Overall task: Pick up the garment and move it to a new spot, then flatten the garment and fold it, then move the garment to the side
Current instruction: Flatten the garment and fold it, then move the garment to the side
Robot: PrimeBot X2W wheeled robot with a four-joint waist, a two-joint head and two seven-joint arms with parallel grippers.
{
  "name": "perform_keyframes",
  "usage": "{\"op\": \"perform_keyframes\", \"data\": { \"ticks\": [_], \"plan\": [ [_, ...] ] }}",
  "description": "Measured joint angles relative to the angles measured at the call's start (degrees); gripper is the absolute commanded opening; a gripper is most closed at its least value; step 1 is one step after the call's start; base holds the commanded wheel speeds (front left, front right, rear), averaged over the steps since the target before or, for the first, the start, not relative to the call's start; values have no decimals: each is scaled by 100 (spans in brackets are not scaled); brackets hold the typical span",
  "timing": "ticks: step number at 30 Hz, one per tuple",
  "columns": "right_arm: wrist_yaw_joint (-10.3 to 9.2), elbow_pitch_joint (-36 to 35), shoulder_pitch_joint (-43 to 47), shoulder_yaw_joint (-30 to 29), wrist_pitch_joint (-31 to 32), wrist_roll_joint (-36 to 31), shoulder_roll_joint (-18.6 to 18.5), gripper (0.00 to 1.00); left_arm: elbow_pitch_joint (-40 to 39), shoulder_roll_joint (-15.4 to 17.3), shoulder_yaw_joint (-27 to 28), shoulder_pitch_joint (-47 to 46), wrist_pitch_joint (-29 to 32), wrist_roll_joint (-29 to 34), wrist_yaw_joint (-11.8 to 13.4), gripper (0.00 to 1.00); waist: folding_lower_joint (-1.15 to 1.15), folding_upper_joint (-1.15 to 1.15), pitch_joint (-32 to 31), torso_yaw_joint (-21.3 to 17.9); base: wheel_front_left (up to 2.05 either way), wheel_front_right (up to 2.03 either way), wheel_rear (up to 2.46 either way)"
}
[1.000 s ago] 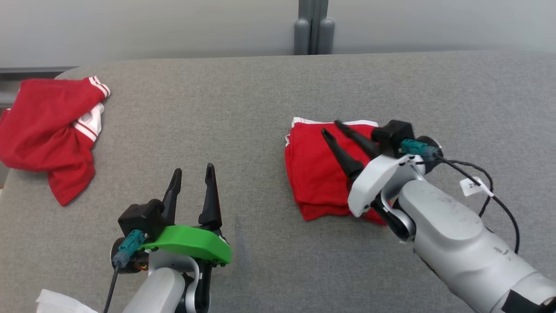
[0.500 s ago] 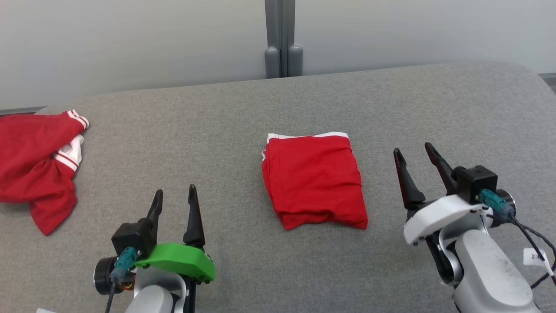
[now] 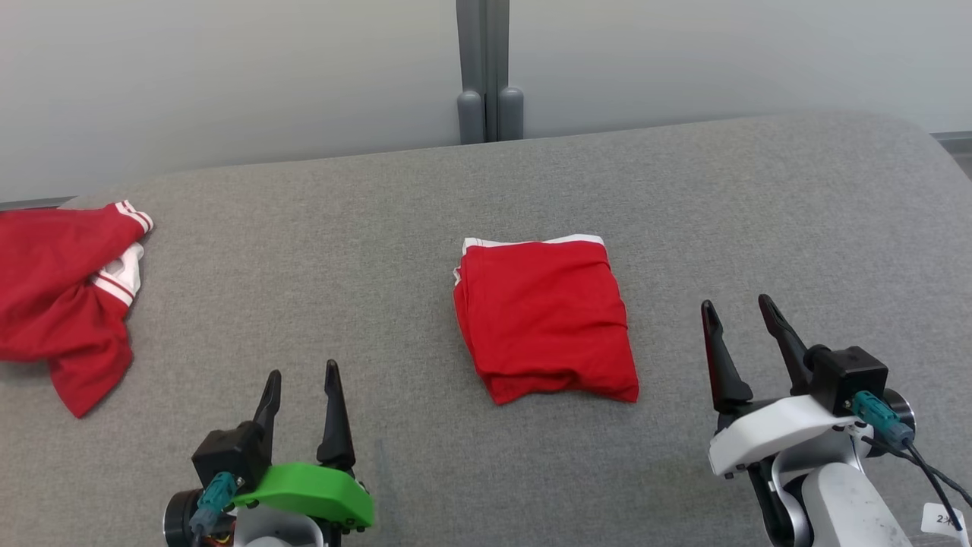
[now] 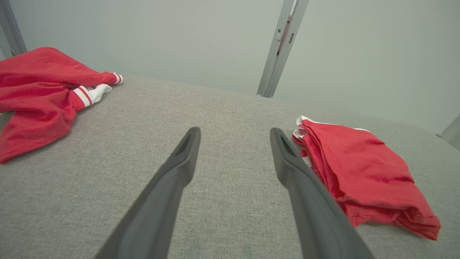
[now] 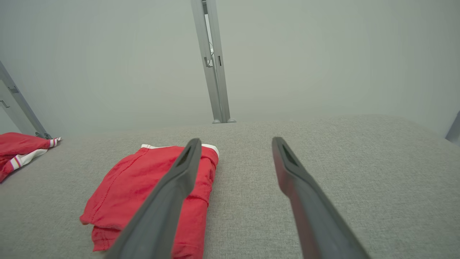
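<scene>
Folded garment [image 3: 543, 315] between left fingers [image 3: 334, 418] and right fingers [image 3: 720, 357], all spread, crumpled cloth [image 3: 61, 296] far left

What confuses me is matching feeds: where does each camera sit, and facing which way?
Head view: on the head, facing forward and down at the folded garment on the cushion; left end effector and right end effector below.
Left wrist view: on that wrist, facing along its fingers; folded garment at right.
Right wrist view: on that wrist, along its fingers; folded garment at left.
Shared: folded garment, crumpled garment, post.
</scene>
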Motion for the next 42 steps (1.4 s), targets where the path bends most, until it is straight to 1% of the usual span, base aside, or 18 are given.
{"op": "perform_keyframes", "data": {
  "ticks": [13, 21, 24, 27, 30, 36, 42],
  "plan": [
    [0, -169, 139, -53, 175, -21, 32, 100, 21, -151, 183, 3, 0, 171, -133, 100, 0, 0, 37, 107, 0, 0, 0],
    [0, -64, 103, -120, 212, -21, 33, 100, 51, -194, 218, -9, 0, 267, -175, 100, 0, 0, 107, 138, 0, 0, 0],
    [0, 10, -109, -157, 354, -18, 32, 100, 65, -205, 226, -38, 0, 293, -191, 100, 0, 0, 155, 166, 0, 0, 0],
    [0, 159, -408, -168, 646, -46, 15, 100, 76, -221, 221, -94, 0, 315, -227, 100, 0, 0, 209, 209, 0, 0, 0],
    [0, 394, -796, -155, 1046, 19, -147, 100, 68, -238, 212, -174, -1, 323, -241, 100, 0, 0, 283, 268, 0, 0, 0],
    [0, 902, -1627, 98, 1978, 603, -546, 100, -10, -281, 226, -276, -9, 325, -267, 100, 0, 0, 478, 453, 0, 0, 0],
    [0, 1358, -2176, 448, 2864, 1308, -857, 100, -34, -328, 230, -358, -9, 325, -289, 100, 0, 0, 683, 680, 0, 0, 0]
  ]
}}
